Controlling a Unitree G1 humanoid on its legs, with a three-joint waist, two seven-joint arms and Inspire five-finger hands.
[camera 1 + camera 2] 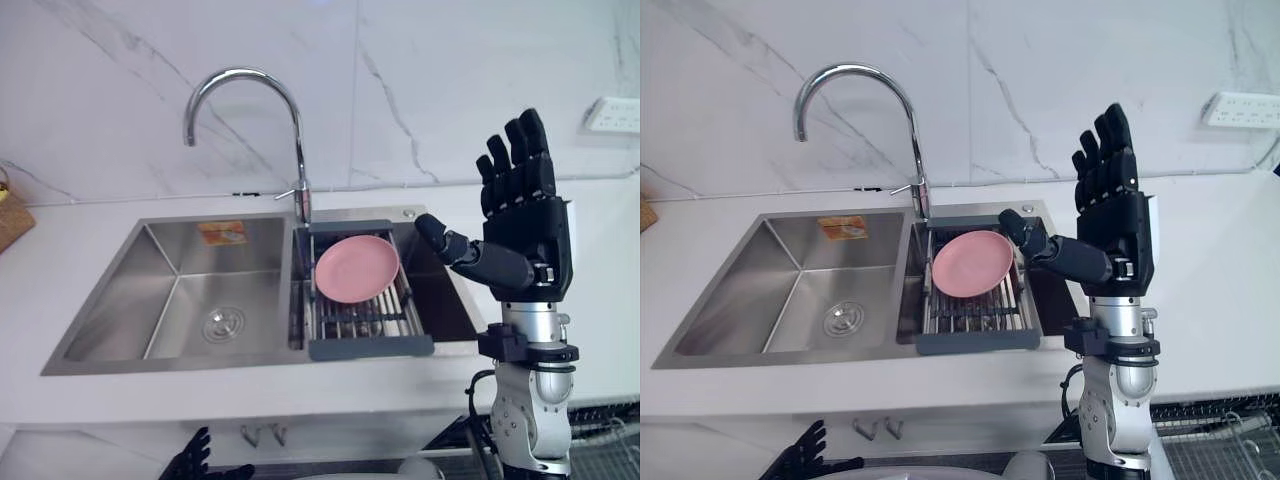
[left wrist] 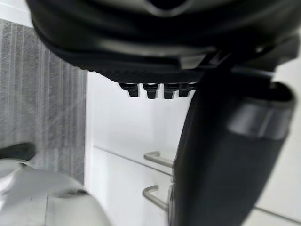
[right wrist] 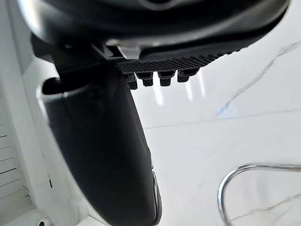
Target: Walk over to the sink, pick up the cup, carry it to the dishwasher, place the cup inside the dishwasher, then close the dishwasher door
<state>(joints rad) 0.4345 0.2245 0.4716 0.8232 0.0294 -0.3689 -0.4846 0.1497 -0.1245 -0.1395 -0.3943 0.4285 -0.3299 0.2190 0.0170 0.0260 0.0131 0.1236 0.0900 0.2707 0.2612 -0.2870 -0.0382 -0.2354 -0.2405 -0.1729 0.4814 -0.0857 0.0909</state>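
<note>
Down low and closest, the left hand [image 1: 195, 462] hangs in front of the white cupboard, near two little metal handles [image 1: 262, 434]. Its fingers are spread and loose, and it holds nothing. Low on the other side, a wire basket [image 1: 1225, 440] peeks in at the corner. The right hand [image 1: 525, 225] is lifted high on its silver arm, in front of the right end of the sink. It is wide open, with the fingers straight up like a wave and the thumb sticking out sideways toward the plate. It holds nothing too. Next is the white counter [image 1: 250, 395], and set into it is the shiny metal sink [image 1: 130, 290] with two bowls. The left bowl has a round drain [image 1: 223, 322] in the bottom and an orange sticker [image 1: 222, 232] on its back wall. Across the right bowl sits a dark drying rack [image 1: 370, 345] with metal bars, and a pink plate [image 1: 356, 267] lies flat on it. Behind the rack, the tall curved tap [image 1: 299, 150] stands up between the bowls and bends over the left one. A brown woven thing [image 1: 12, 222] lies on the counter at the far left. At the very back is the white marble wall [image 1: 450, 80] with grey lines, and a white socket [image 1: 612, 113] is on it at the right.
</note>
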